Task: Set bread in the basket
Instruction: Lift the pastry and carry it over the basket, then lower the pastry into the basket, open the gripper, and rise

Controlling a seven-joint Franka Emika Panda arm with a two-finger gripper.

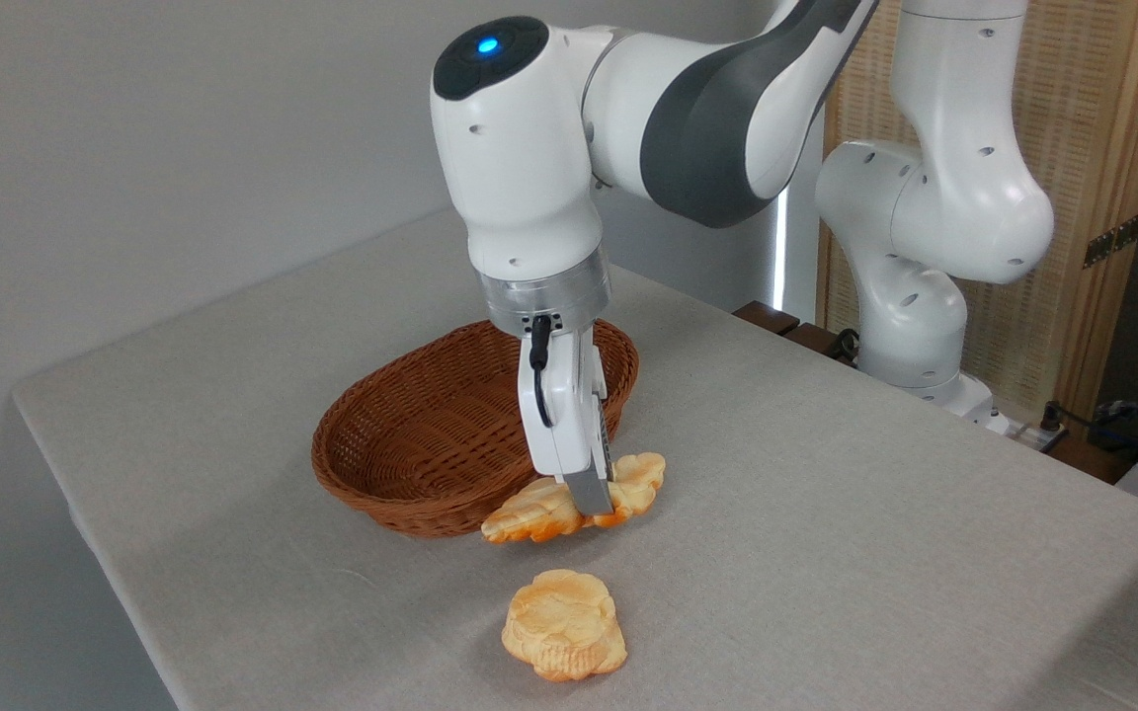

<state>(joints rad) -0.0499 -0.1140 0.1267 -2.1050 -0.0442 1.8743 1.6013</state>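
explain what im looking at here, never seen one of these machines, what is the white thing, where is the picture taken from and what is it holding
The white thing is a robot arm, jointed like a person's arm, bolted at the far right of a table covered in grey cloth. The one picture comes from a fixed camera standing off the table's near side and looking down across it.

At the arm's tip is a gripper, a two-finger clamp pointing straight down. Its fingers are closed on the bread, a long, flat, golden loaf with scalloped edges, held near its middle and seemingly raised just off the cloth.

Right behind the loaf sits the basket, oval, brown wicker, with nothing visible in it. Nearer the camera a smaller round bun lies on the cloth, touched by nothing.
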